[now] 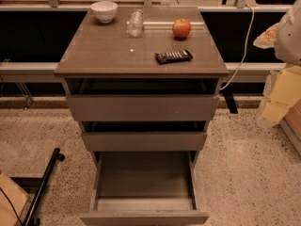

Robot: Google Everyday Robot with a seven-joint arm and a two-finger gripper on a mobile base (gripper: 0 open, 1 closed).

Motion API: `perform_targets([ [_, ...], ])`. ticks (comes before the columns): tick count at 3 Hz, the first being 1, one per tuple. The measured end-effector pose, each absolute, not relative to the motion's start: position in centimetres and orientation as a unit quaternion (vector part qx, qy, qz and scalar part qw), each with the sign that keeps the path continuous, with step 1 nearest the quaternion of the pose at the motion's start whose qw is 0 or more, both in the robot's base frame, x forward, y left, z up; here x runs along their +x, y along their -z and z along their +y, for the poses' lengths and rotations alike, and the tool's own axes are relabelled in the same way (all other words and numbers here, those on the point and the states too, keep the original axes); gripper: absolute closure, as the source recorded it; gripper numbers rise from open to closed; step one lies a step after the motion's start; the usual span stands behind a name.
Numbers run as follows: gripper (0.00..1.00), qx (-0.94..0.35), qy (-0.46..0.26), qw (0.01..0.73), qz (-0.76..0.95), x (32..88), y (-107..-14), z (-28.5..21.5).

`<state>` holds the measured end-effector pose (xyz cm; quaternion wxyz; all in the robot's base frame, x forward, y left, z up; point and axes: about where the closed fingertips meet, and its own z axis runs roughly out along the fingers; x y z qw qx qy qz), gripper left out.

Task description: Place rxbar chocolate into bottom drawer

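Now: gripper partly in frame at right edge, open; rxbar chocolate [174,56] flat on cabinet top [108,55], long axis left-right across frame; bottom drawer [144,178] pulled open.

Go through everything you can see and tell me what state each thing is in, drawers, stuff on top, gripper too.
Dark-wrapped rxbar chocolate: lying flat on the grey-brown cabinet top, not held.
Grey-brown bottom drawer: pulled far out.
Middle drawer: slightly open.
Top drawer: partly open.
Red-orange apple: resting upright on top.
White bowl: upright.
Clear glass jar: orientation unclear.
Gripper: open, partly in view at the right edge.
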<state>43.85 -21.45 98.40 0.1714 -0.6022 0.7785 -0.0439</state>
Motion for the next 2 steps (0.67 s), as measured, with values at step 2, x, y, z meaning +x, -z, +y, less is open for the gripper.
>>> perform_targets([
  [2, 0.0, -0.597, 0.018, 0.209, 0.774, 45.7, -98.6, -21.2],
])
